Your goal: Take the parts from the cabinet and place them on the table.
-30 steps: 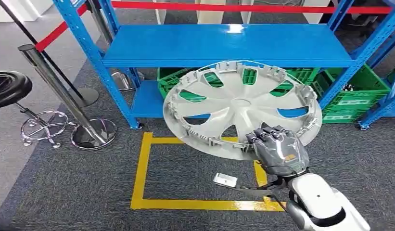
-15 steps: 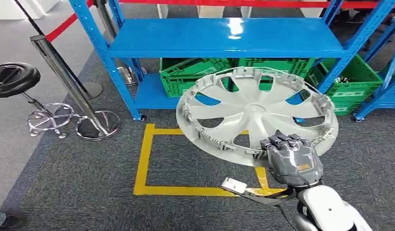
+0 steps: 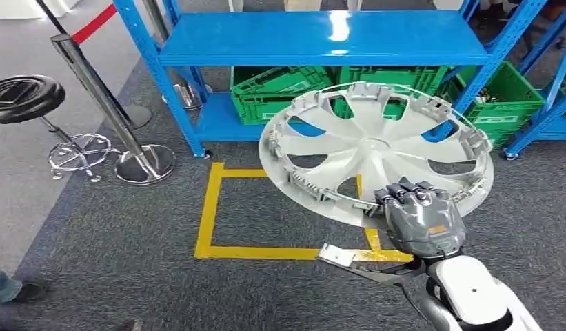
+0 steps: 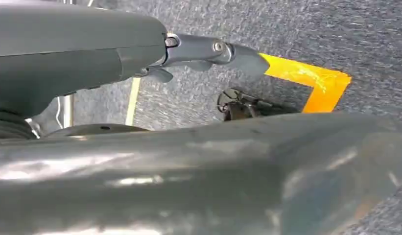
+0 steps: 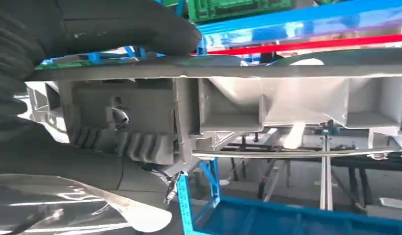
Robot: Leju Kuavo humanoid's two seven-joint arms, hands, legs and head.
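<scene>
A large silver wheel cover (image 3: pixel 376 148) with spoke cut-outs hangs tilted in the air in front of the blue shelf rack (image 3: pixel 321 38). My right hand (image 3: pixel 421 221) grips its near rim from below, fingers curled over the edge. In the right wrist view the ribbed rim (image 5: pixel 267 98) runs across the picture, with my right hand (image 5: pixel 66 147) clamped on it and the thumb (image 5: pixel 106 24) lying over the edge. In the left wrist view my left hand (image 4: pixel 91 54) hangs over the carpet, a finger (image 4: pixel 213 49) stretched out with nothing in it.
Green crates (image 3: pixel 280 89) sit on the rack's low shelf, with another (image 3: pixel 507 96) to the right. A yellow tape square (image 3: pixel 209 207) marks the grey carpet below the cover. To the left stand a chrome stanchion (image 3: pixel 100 96), a black stool (image 3: pixel 25 96) and a person's shoe (image 3: pixel 7 288).
The whole picture has shifted, so the camera has moved relative to the rack. My right hand keeps its hold on the wheel cover. A shoe has come into view at the lower left.
</scene>
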